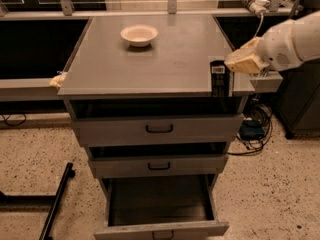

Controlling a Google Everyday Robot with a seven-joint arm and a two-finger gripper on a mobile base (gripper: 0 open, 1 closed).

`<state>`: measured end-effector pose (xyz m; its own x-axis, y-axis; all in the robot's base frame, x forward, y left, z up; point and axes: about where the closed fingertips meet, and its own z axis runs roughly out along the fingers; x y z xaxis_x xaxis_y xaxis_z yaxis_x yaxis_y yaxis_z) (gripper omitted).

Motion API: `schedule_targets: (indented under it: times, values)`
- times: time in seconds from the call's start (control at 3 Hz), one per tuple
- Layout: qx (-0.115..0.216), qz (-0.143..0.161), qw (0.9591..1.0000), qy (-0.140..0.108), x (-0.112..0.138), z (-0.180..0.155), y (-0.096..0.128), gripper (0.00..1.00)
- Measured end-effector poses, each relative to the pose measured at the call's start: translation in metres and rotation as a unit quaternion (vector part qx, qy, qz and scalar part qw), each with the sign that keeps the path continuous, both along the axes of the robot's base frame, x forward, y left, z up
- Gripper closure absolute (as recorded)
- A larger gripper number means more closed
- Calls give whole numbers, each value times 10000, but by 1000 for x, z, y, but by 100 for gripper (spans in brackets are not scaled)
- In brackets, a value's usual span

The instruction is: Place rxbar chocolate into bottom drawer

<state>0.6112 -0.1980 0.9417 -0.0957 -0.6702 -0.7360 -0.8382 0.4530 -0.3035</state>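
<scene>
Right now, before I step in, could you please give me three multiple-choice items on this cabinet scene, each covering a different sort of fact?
1. The bottom drawer is:
A. shut
B. pulled open
C. taken out and set aside

2. The cabinet has how many drawers?
A. two
B. three
C. five

3. The gripper is:
A. inside the bottom drawer
B. low by the floor
C. at the front right corner of the cabinet top, shut on the snack bar

Answers:
1 B, since the drawer sticks out towards the camera and its inside shows.
2 B, since three grey fronts, each with a dark handle, stack one under another.
3 C, since the black bar hangs upright at that corner beside the gripper, well above the open drawer.
</scene>
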Motion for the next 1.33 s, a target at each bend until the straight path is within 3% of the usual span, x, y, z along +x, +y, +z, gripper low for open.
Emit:
schedule_targets:
  times: [0.33,0.67,1.0,1.33]
  values:
    - [138,94,9987,475,-63,-24,-26,100]
    - [138,96,9987,475,-63,-24,-26,100]
    - [152,193,9973,699,-79,-68,-28,100]
    - [313,353,9945,936,-107,-159,-25,100]
